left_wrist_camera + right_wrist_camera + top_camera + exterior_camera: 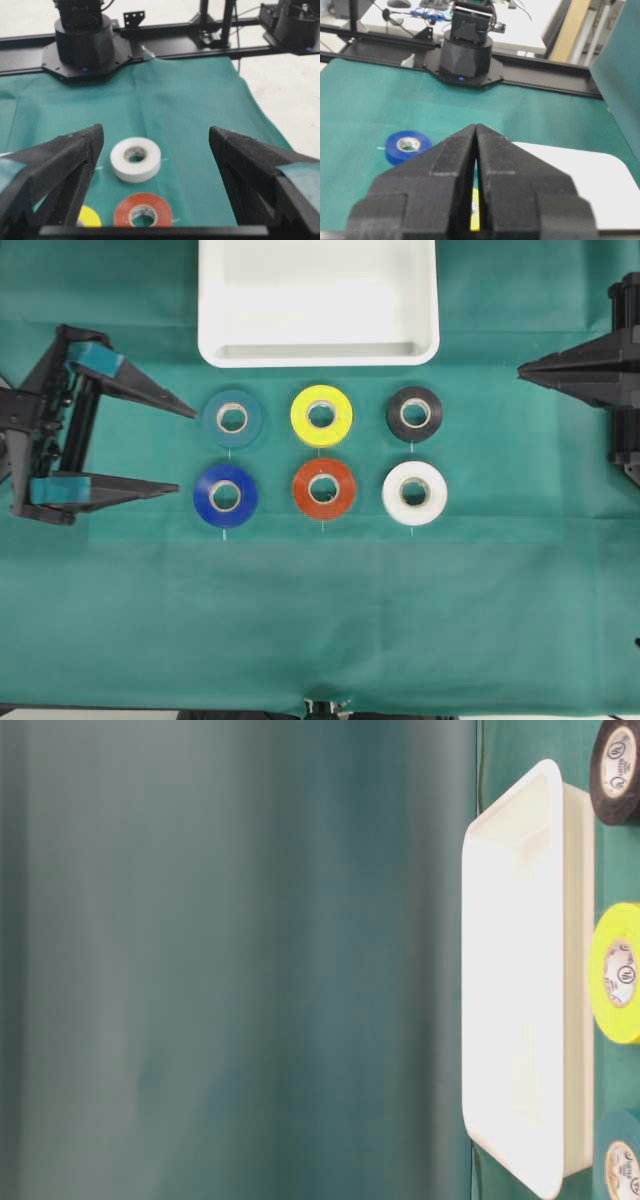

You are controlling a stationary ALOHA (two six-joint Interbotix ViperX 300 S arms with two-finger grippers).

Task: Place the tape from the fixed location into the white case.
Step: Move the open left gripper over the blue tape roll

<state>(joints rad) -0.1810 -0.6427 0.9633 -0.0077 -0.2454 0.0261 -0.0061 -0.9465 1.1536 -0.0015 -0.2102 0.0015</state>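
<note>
A green cloth (320, 620) covers the whole table. On it, at top centre of the overhead view, sits the white case (318, 352), a shallow rect. tray w/ rounded corners and raised rim, nothing inside it.

The left gripper (187, 449) comes in from the left edge, black fingers spread wide w/ teal patches near their bases. One fingertip ends just beside the teal roll (232, 418), the other just short of the tape (225, 496); neither touches as far as the overhead view shows. It holds nothing. The right gripper (522, 368) sits at the right edge, well apart from the rolls, its fingers pressed together to a single point, empty.

Six rolls lie flat in two rows of three below the case. Top row, L to R: teal, yellow roll (321, 415), black roll (414, 414). Bottom row: the tape, royal blue w/ a pale core, at bottom left; then red roll (323, 488) and white roll (414, 493). All are apart from each other and outside the case.

A short white tick mark on the cloth sits just below each roll.

Printing shows on the pale cores, a round logo w/ text around it in the table-level view, too small to read.
</note>
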